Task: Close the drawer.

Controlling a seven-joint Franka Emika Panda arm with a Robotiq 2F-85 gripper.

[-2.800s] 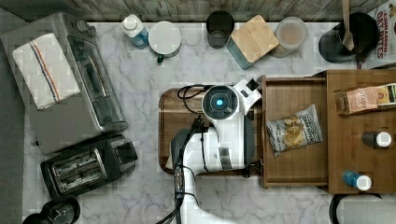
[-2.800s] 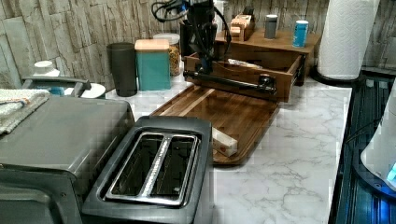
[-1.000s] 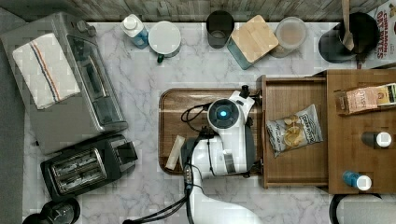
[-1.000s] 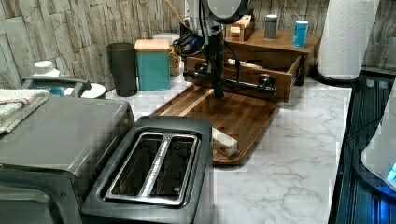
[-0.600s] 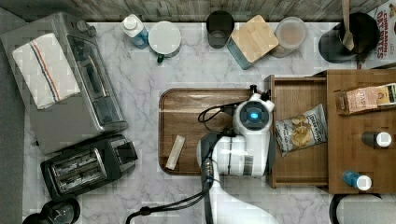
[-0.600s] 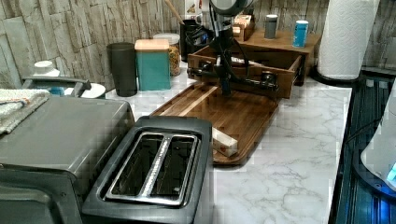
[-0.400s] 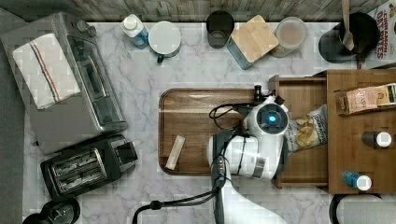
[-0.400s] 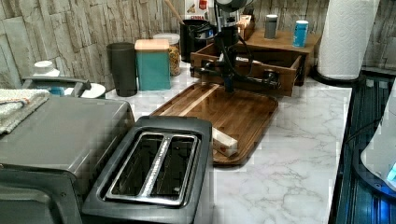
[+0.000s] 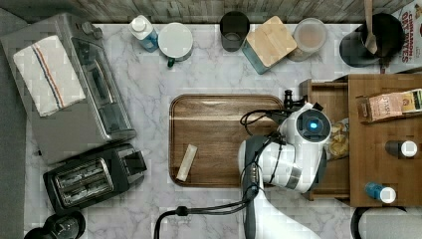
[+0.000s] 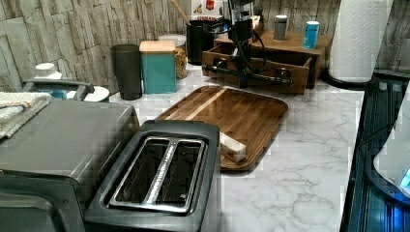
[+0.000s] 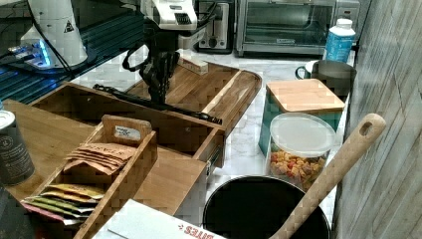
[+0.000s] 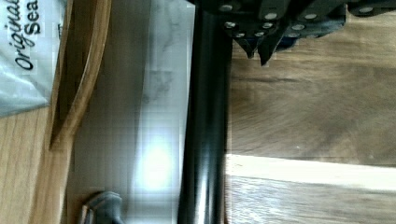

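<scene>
The drawer (image 9: 324, 86) is a brown wooden box that sticks partway out of the cabinet at the top view's right. A chip bag (image 9: 339, 143) lies inside it. A black bar handle (image 10: 270, 77) runs along its thick front panel (image 11: 184, 132). My gripper (image 10: 243, 82) points down in front of that panel, at the handle (image 11: 189, 113). In the wrist view my gripper (image 12: 258, 52) is shut, its tips close beside the handle (image 12: 205, 140) on the serving tray's side. Nothing is held. From above, my wrist (image 9: 311, 127) hides the fingers.
A rounded wooden serving tray (image 9: 219, 114) with a small pale block (image 9: 186, 162) lies just in front of the drawer. The cabinet top (image 9: 383, 164) carries bottles and a tea box. Jars and canisters (image 9: 268, 42) line the wall; a toaster (image 9: 89, 179) and toaster oven (image 9: 94, 89) stand at the top view's left.
My arm has moved toward the top view's right, from over the tray to the drawer front. The drawer has slid farther into the cabinet and sticks out less.
</scene>
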